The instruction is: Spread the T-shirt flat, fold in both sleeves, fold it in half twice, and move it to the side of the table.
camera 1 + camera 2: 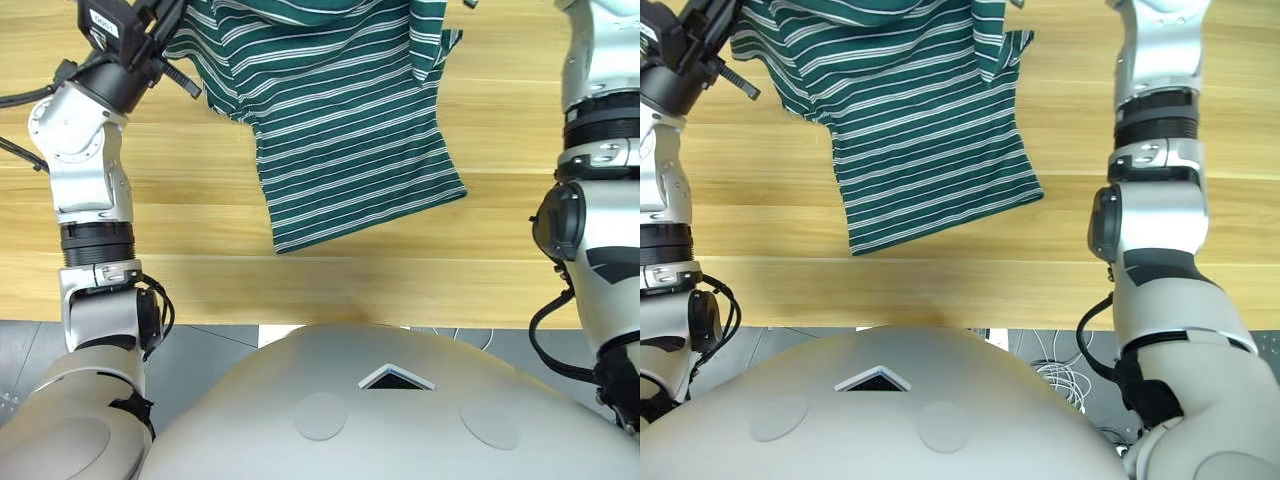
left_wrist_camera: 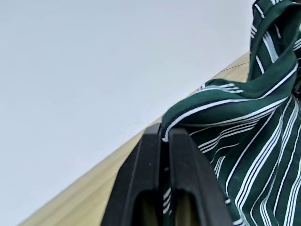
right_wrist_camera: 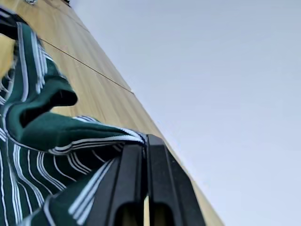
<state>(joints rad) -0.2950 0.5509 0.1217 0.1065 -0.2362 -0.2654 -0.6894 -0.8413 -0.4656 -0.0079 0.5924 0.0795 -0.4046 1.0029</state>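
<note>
The left hand [image 2: 164, 141] and right hand [image 3: 143, 143] are each clamping a thin fold of the shirt [image 1: 340, 130], holding its far part up while its hem is lying on the table [image 1: 520, 270] (towards the near edge), so either pinch slipping is, I'd guess, risking a bunched drop.

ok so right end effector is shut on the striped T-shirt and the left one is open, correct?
No. The left end effector is shut too, pinching a fold of the T-shirt, as the left wrist view shows. The right end effector is shut on the T-shirt, as you said.
</note>
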